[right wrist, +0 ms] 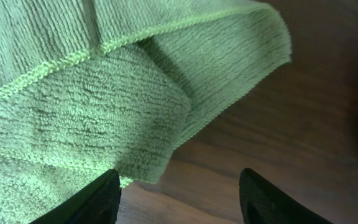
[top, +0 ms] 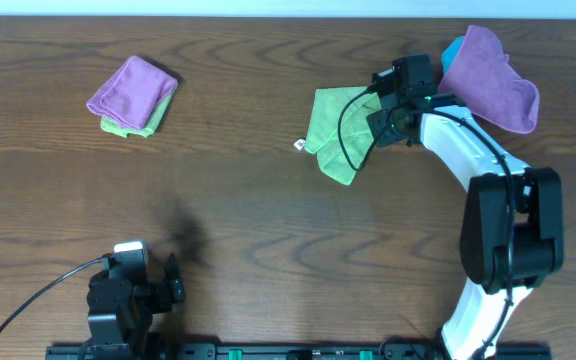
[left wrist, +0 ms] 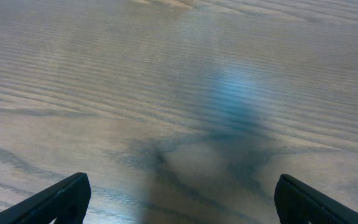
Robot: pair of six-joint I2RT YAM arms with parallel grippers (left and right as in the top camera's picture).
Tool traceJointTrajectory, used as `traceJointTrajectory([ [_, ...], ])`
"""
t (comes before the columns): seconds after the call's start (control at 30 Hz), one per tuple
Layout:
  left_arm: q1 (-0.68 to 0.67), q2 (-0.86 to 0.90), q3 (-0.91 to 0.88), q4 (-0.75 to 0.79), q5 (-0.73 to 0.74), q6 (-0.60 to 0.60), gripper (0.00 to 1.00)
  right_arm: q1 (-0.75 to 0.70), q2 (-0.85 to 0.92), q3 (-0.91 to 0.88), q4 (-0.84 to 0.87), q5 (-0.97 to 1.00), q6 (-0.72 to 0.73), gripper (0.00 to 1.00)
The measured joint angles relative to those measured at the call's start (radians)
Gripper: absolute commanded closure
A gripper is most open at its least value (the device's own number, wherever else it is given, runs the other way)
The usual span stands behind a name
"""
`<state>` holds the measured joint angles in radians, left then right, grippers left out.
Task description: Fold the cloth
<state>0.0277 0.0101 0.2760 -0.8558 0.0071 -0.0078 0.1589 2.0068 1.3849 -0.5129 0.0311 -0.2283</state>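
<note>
1. Overhead view: the lime-green, roughly square microfibre cloth (top: 338, 135) lies right of centre on the dark wood-grain table (top: 268, 220). It is rumpled and partly doubled over, with its small white tag (top: 300, 145) poking out at the left edge. The right gripper (top: 378, 100) sits at the cloth's right edge. Just beyond it lie a loose purple cloth (top: 493, 80) and a small blue cloth (top: 453, 48). A folded purple-and-green stack (top: 133, 95) rests well apart at the far left. The left gripper (top: 173, 282) is near the table's front edge, far from the cloth.

2. Left wrist view: the left jaws stand wide apart over bare wood, holding nothing.

3. Right wrist view: the right jaws are spread too, with nothing pinched between them. A layered corner of the cloth, with a stitched hem, ends just above one finger (right wrist: 92, 199). The fabric looks light, limp and plush. It should drape and sag rather than hold a crease, and its pile should give the pads good purchase. A hemmed corner, with both layers pinched together, seems the soundest place to take hold.
</note>
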Motion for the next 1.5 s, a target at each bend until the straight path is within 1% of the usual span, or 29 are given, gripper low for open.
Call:
traceJointTrajectory([
  [0.13, 0.000, 0.000, 0.000, 0.000, 0.000, 0.000, 0.05, 0.000, 0.021, 0.000, 0.003, -0.008, -0.003, 0.42],
  [0.27, 0.000, 0.000, 0.000, 0.000, 0.000, 0.000, 0.05, 0.000, 0.049, 0.000, 0.032, -0.013, -0.011, 0.57],
  [0.37, 0.000, 0.000, 0.000, 0.000, 0.000, 0.000, 0.05, 0.000, 0.064, 0.000, 0.043, -0.019, -0.015, 0.71],
  [0.4, 0.000, 0.000, 0.000, 0.000, 0.000, 0.000, 0.05, 0.000, 0.064, 0.000, 0.047, -0.024, -0.015, 0.78],
  [0.43, 0.000, 0.000, 0.000, 0.000, 0.000, 0.000, 0.05, 0.000, 0.064, 0.000, 0.054, -0.029, -0.017, 0.86],
  [0.47, 0.000, 0.000, 0.000, 0.000, 0.000, 0.000, 0.04, 0.000, 0.064, 0.001, 0.064, -0.035, -0.013, 0.99],
  [0.73, 0.000, 0.000, 0.000, 0.000, 0.000, 0.000, 0.05, 0.008, 0.060, 0.002, 0.020, -0.051, -0.014, 0.99],
  [0.87, 0.000, 0.000, 0.000, 0.000, 0.000, 0.000, 0.05, 0.048, -0.007, 0.002, -0.032, -0.071, -0.014, 0.99],
  [1.17, 0.000, 0.000, 0.000, 0.000, 0.000, 0.000, 0.05, 0.212, -0.303, 0.003, -0.101, -0.195, -0.014, 0.99],
  [1.27, 0.000, 0.000, 0.000, 0.000, 0.000, -0.001, 0.05, 0.267, -0.351, 0.004, -0.122, -0.258, -0.014, 0.99],
  [1.43, 0.000, 0.000, 0.000, 0.000, 0.000, -0.001, 0.05, 0.354, -0.362, 0.004, -0.200, -0.376, -0.017, 0.99],
  [1.47, 0.000, 0.000, 0.000, 0.000, 0.000, -0.001, 0.05, 0.369, -0.362, 0.004, -0.221, -0.400, -0.023, 0.95],
  [1.5, 0.000, 0.000, 0.000, 0.001, 0.000, -0.002, 0.05, 0.391, -0.362, 0.004, -0.244, -0.433, -0.029, 0.84],
])
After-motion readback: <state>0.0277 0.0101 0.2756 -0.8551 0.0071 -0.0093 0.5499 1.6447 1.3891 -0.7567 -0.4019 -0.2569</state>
